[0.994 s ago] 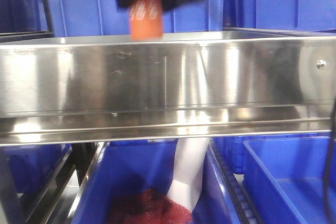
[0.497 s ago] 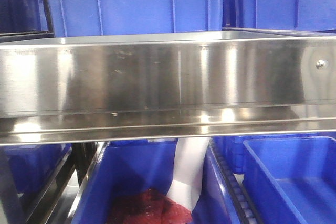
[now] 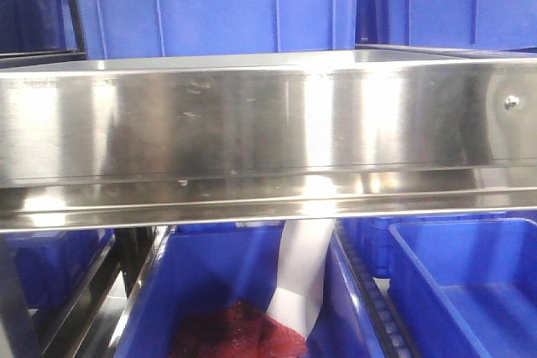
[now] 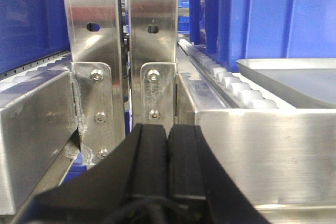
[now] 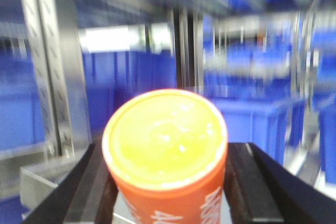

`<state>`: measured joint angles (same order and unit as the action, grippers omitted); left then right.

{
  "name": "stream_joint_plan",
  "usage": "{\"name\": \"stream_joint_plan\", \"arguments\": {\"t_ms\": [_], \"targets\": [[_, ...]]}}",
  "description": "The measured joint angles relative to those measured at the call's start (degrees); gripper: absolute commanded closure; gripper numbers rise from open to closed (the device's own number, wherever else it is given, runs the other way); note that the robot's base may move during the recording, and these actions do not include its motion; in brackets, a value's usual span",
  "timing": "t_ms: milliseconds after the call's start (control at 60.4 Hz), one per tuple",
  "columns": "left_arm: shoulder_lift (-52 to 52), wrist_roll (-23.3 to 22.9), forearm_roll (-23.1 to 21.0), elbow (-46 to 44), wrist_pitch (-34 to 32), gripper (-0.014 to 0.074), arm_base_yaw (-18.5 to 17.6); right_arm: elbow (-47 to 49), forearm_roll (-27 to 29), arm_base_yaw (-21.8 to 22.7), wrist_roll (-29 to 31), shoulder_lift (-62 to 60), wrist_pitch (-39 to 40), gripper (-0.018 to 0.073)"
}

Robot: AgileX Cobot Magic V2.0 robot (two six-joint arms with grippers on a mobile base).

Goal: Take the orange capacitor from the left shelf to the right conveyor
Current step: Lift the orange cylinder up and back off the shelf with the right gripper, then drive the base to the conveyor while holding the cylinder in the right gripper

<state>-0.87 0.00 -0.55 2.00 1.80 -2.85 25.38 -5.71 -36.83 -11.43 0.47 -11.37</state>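
The orange capacitor point(image 5: 165, 150) fills the right wrist view, its yellowish flat top facing the camera and white print on its side. My right gripper point(image 5: 169, 184) is shut on it, a black finger point(image 5: 94, 187) pressed against each side. The background there is motion-blurred. The left shelf point(image 3: 252, 123) spans the front view as a shiny steel lip with a screw point(image 3: 511, 102); neither capacitor nor arm shows there. My left gripper point(image 4: 168, 135) is shut and empty, close in front of steel uprights. The right conveyor is out of view.
Blue bins point(image 3: 210, 6) stand behind the shelf and more blue bins point(image 3: 461, 291) sit below it, one holding red mesh point(image 3: 235, 333). In the left wrist view are two steel uprights point(image 4: 92, 51), a white roller track point(image 4: 231, 82), a silver tray point(image 4: 294, 77) and a blue bin point(image 4: 262, 14).
One second ago the capacitor hung in a black gripper above the shelf at the top of the front view. Half a second ago it had left that view, and it stays out.
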Motion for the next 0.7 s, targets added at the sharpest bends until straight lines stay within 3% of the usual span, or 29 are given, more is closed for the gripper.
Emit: {"name": "stream_joint_plan", "arguments": {"t_ms": [696], "targets": [[0.00,0.00,0.00,0.00,0.00,0.0722,0.00,-0.66,-0.08,0.00,0.00,-1.35,0.00,0.0510]]}}
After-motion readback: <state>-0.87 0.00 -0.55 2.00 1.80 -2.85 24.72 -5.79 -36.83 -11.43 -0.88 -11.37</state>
